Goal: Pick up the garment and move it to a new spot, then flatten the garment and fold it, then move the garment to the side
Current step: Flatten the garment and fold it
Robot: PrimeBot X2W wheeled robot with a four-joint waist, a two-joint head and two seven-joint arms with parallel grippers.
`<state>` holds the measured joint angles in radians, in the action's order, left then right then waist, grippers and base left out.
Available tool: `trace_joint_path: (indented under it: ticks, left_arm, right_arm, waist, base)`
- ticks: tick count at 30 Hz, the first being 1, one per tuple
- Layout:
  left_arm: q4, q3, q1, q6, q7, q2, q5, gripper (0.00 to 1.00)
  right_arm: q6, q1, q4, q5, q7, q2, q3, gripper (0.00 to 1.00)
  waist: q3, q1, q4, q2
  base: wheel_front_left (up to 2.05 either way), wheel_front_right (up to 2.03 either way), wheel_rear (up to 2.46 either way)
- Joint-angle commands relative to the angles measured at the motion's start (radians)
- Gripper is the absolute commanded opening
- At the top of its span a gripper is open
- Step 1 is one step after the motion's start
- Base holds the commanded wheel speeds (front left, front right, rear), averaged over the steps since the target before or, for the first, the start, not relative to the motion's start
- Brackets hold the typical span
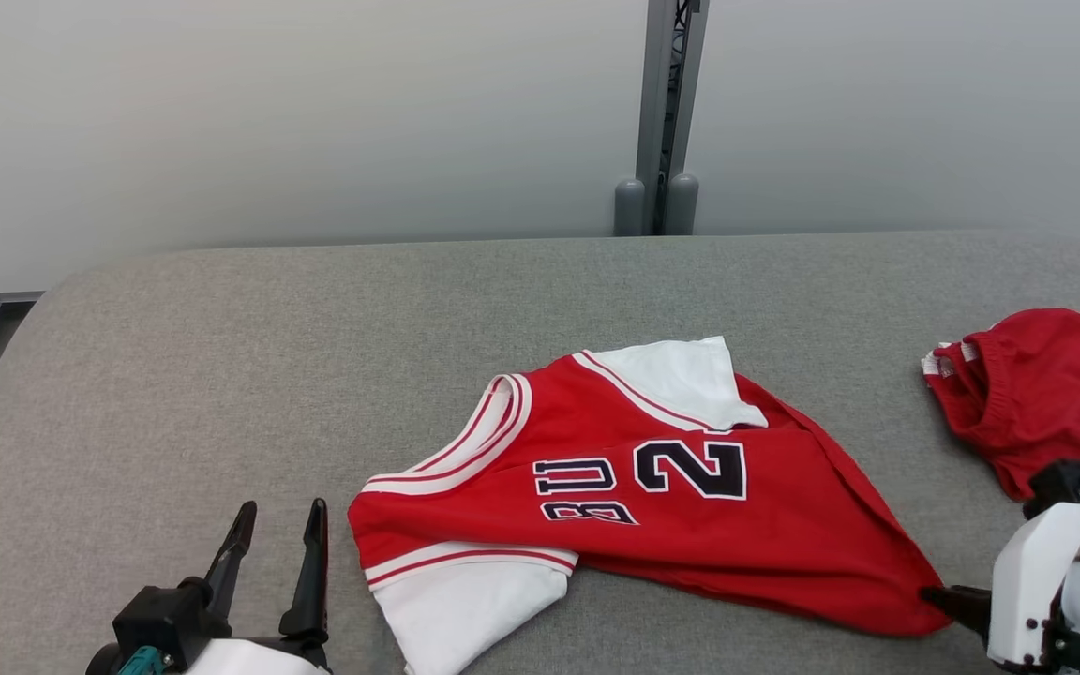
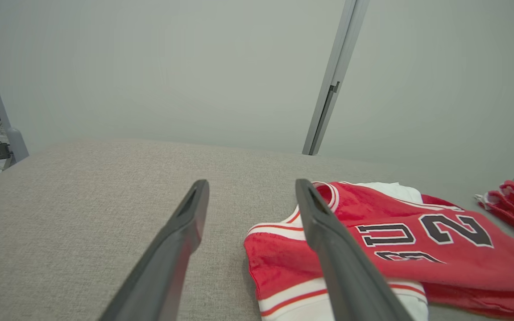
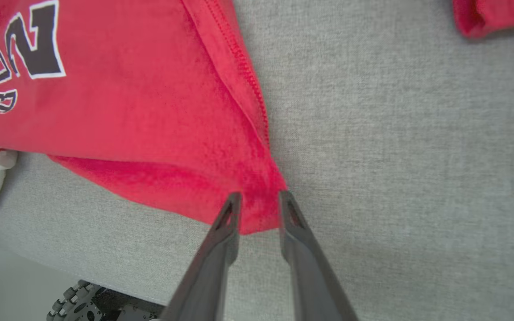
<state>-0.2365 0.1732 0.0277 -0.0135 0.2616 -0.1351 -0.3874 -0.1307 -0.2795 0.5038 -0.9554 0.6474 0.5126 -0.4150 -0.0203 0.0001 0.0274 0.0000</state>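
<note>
We saw the fleecy red-and-white jersey lying rumpled on the grey woven counter, the left gripper with jaws wide apart beside its white sleeve, the right gripper with jaws narrowly apart astride its pointed hem corner.

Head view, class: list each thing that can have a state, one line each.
Jersey: lying rumpled, not folded.
Red shorts: bunched up, apart from the jersey.
Left gripper: open, empty.
Right gripper: open, the jersey's hem corner between its fingers.
</note>
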Motion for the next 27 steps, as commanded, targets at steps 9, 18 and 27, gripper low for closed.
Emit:
trace_joint_path:
  ticks: [9,18,27]
  left_arm:
    - [-0.007,-0.017,-0.008,-0.003,0.005,-0.011,-0.002,1.00]
    - [-0.006,-0.024,-0.012,0.003,0.005,-0.015,-0.006,1.00]
    - [0.006,-0.036,-0.012,0.007,0.005,-0.019,-0.008,1.00]
  right_arm:
    - [0.000,0.042,-0.107,0.075,-0.059,-0.067,0.131,1.00]
    - [0.000,0.121,-0.397,0.143,-0.235,-0.126,0.269,1.00]
    - [0.000,0.219,-0.456,0.305,-0.552,-0.260,0.323,1.00]
  waist:
    - [-0.005,-0.0001,-0.007,0.0000]
    - [-0.001,-0.0001,-0.030,0.0000]
    - [0.006,-0.0001,-0.037,0.0000]
  base:
    - [0.00,0.00,0.00]
    - [0.00,0.00,0.00]
    - [0.00,0.00,0.00]
